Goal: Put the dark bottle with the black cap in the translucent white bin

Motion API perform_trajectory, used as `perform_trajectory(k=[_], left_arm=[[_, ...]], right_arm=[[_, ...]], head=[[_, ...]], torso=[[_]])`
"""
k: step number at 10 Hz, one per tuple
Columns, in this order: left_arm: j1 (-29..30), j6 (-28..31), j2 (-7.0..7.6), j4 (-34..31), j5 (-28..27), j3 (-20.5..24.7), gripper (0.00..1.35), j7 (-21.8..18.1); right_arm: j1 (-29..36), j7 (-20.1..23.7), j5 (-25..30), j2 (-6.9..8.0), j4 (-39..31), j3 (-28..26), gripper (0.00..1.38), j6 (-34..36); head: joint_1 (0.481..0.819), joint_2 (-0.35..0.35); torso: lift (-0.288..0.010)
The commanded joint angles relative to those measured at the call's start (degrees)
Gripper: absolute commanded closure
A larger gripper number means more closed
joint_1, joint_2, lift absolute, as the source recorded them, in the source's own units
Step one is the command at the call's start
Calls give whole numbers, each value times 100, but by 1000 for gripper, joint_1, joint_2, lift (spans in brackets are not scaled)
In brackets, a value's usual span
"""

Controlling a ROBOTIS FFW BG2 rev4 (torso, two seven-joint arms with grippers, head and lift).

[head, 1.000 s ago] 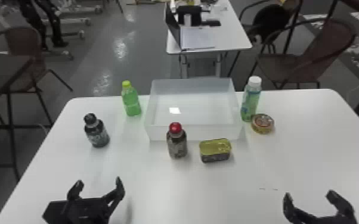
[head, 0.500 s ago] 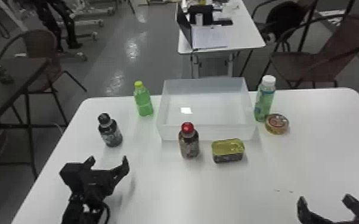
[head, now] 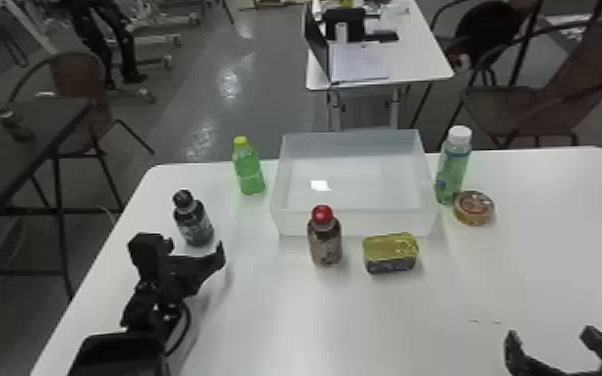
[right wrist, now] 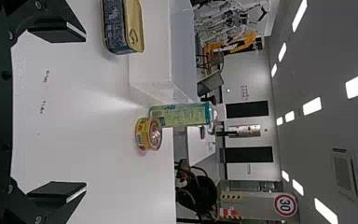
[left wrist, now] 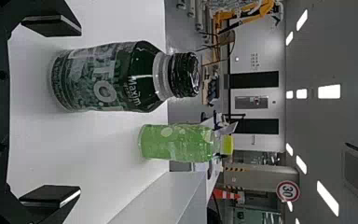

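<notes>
Matte black left arm [head: 117, 352] with a looping black cable [head: 189, 320], angular black fingers [left wrist: 51, 25], small round screws [right wrist: 38, 219]

On your desk [head: 285, 325], the bin [head: 380, 221] sits near the far edge. Left of it you have the target bottle [head: 195, 225], a second bottle [head: 249, 172] behind; before it, a third bottle [head: 325, 242], left of a tin [head: 391, 254]; right, a fourth bottle [head: 451, 170] beside another tin [head: 474, 207].

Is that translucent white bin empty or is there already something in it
Empty: in the translucent white bin the floor lies bare, with just a bright reflection on it; the dark bottle stands outside.
</notes>
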Motion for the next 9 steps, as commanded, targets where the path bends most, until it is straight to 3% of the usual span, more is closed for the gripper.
perform_trajectory(k=[1, 4, 6, 9], left_arm=[[-330, 210, 121, 295, -278, 3, 105, -19], [-752, 438, 341, 761, -365, 47, 111, -80], [-840, 403, 508, 866, -119, 47, 114, -80], [-1042, 324, 516, 1130, 153, -129, 117, -80]], right_arm=[[-31, 5, 1, 5, 23, -1, 165, 0], [-58, 32, -26, 5, 67, -1, 165, 0], [-58, 93, 18, 5, 111, -27, 165, 0], [-137, 524, 308, 5, 128, -414, 165, 0]], head=[[695, 182], [695, 198], [695, 220], [695, 226]], torso=[[-90], [-90], [-90], [-90]])
